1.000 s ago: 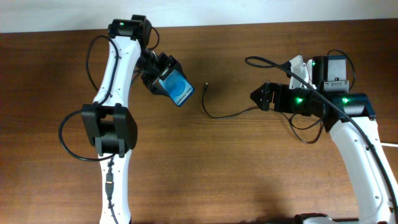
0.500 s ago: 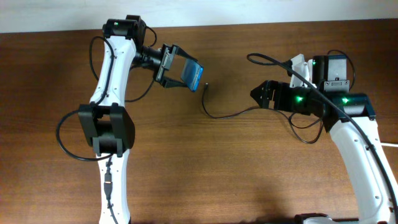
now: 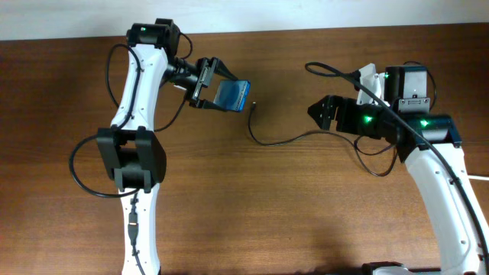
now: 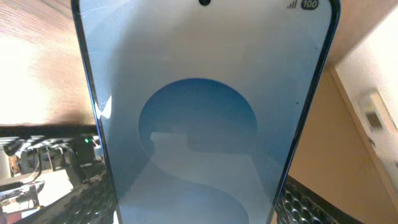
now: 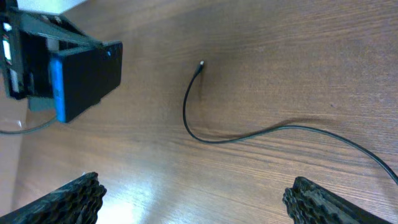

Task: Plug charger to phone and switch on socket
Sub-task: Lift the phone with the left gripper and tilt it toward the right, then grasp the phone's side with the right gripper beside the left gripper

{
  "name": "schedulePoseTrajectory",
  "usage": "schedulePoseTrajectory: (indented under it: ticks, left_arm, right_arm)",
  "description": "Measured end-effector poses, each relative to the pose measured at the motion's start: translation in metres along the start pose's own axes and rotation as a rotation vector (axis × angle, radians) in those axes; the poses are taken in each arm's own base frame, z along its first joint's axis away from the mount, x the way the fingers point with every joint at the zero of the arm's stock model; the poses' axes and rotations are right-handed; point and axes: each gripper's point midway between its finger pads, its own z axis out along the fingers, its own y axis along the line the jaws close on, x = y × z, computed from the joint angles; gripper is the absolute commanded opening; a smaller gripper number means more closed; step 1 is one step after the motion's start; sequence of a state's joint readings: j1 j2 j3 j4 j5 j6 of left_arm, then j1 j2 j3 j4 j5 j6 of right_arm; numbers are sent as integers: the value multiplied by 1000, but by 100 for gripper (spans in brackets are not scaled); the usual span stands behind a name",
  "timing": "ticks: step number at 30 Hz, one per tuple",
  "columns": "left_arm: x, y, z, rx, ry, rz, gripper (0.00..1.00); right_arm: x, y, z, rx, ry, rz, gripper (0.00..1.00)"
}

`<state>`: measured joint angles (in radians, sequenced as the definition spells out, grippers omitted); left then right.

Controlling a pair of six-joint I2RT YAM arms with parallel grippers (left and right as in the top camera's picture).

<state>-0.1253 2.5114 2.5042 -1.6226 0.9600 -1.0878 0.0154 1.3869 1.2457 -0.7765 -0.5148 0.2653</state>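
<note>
Black limp thin charger cable [image 3: 283, 140] is lying nine o'clock of my spread right gripper [image 3: 319, 116]; I'm targeting its stiff plug tip [image 3: 253, 105]. My left gripper [image 3: 220, 90] is pinching the slick blue-screened phone [image 3: 235, 95].

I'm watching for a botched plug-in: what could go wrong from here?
1. The charger lies loose on the table with the right gripper open above it; its plug tip could skid away if the phone nudges it.
2. The left gripper holds the phone tilted in the air; it might slip or twist when pressed against the plug.
</note>
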Motion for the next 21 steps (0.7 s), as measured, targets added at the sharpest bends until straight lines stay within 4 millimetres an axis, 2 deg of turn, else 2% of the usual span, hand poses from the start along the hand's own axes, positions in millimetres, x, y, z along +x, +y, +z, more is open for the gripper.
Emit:
schedulePoseTrajectory:
  ticks: [4,9,14,17,21]
  left_arm:
    - [-8,9,11,-73,-96,-55,0]
    - [-1,13,27,-122,-124,-61,0]
    - [1,14,32,-136,-131,-56,0]
    - [-3,16,32,-147,-156,-56,0]
    - [-6,19,34,-167,-188,-51,0]
  right_arm:
    - [-3,14,11,-31,-6,31,99]
    - [5,36,44,-74,46,69,99]
    - [17,43,70,-80,108,142,100]
    - [22,47,79,-83,130,163,93]
    - [23,64,86,-116,123,143,85]
